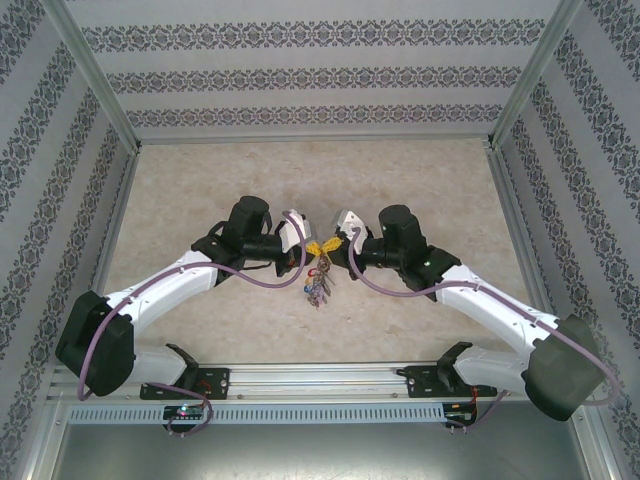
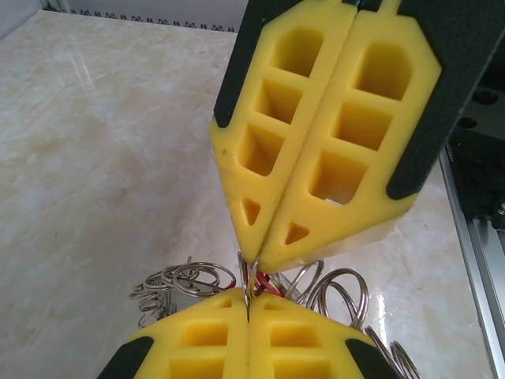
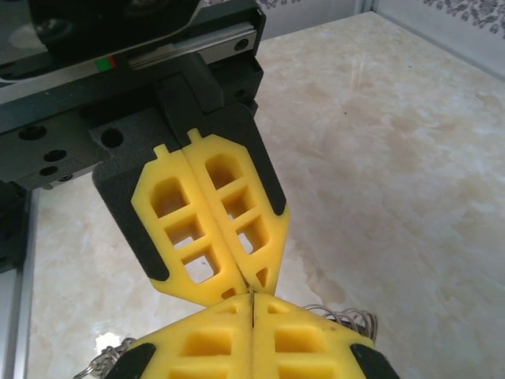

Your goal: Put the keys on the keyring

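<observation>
Left hand (image 1: pixel 314 249), right hand (image 1: pixel 336 243) tip-to-tip, both pinching keyring (image 1: pixel 320 286).

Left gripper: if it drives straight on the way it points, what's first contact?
The right gripper, almost at once: its shut fingertips face the left gripper tip to tip, only a thin metal wire showing between them. Whether they touch is unclear.

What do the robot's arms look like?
The left arm and right arm are white with chunky black joints; a purple cable runs along each. The left end effector and right end effector have yellow fingers with square holes, backed in black.
</observation>
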Robot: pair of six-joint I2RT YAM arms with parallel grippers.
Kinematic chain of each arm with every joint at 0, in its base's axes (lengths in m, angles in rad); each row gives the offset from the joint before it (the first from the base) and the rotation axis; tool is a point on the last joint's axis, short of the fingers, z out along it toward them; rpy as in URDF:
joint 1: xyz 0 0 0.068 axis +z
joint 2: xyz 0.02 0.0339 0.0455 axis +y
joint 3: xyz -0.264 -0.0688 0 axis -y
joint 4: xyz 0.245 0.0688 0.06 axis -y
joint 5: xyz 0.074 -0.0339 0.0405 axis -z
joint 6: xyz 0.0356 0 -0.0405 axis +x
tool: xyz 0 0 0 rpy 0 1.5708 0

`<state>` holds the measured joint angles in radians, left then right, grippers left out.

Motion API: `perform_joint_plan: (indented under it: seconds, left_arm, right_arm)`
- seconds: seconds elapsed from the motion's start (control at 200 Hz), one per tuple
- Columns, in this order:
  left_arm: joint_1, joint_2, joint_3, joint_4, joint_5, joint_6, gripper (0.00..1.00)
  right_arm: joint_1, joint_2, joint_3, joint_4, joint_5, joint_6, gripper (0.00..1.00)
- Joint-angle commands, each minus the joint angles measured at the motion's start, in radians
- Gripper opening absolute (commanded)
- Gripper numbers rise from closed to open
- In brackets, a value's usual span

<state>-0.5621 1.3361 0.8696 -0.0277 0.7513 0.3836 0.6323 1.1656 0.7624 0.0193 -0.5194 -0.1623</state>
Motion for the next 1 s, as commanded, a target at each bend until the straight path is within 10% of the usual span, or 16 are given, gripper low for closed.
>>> perform_joint_plan:
  seconds: [0.0, 0.999]
  left_arm:
    - [-0.015, -0.005, 0.006, 0.079, 0.07, -0.009, 0.0]
    - [-0.021, -0.01, -0.03, 0.144, 0.033, -0.025, 0.0]
  right_arm:
    - [0.012, -0.012, 0.031, 0.045, 0.125, 0.024, 0.0]
    - [0.014, -0.015, 0.064, -0.096, 0.301, 0.116, 0.0]
